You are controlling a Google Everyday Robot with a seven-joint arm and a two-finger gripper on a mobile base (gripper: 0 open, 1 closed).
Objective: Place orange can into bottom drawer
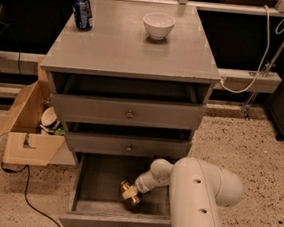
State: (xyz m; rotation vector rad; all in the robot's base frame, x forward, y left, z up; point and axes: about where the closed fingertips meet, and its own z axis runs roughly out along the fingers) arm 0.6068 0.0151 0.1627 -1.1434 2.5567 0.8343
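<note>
The bottom drawer (95, 181) of the grey cabinet is pulled wide open, showing its grey wooden floor. The orange can (129, 194), small and shiny golden, is low inside it, right of the middle, at or near the floor. My gripper (131, 192) reaches down into the drawer from the right on the white arm (199, 201) and is at the can. The can hides the fingertips.
A dark blue can (83, 12) and a white bowl (158, 25) stand on the cabinet top. The two upper drawers (128, 114) are slightly open above my arm. An open cardboard box (27, 129) sits on the floor at the left, with a black cable beside it.
</note>
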